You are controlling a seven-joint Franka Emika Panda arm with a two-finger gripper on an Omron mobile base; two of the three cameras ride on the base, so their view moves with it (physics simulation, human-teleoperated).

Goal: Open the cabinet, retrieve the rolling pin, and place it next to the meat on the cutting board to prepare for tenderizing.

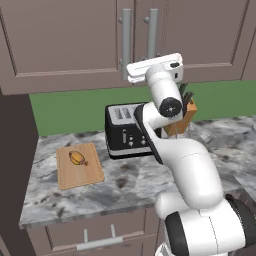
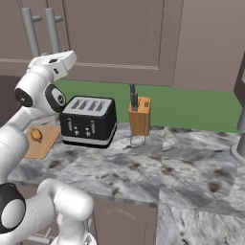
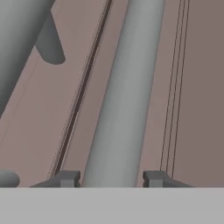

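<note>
I am only at the first step: the cabinet (image 1: pixel 65 40) is still closed, and my gripper (image 3: pixel 111 179) has its fingers narrow around the right door handle (image 3: pixel 124 92) — I cannot tell if they already press it. The rolling pin is not out yet, while the meat (image 1: pixel 77 158) waits on the cutting board (image 1: pixel 92 175) at the left of the counter.

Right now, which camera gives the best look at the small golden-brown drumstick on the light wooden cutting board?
The left base view: the golden-brown drumstick lies unobstructed on the light wooden cutting board. In the right base view it appears small, beside the white arm. The hand view faces a grey bar handle on the cabinet door.
</note>
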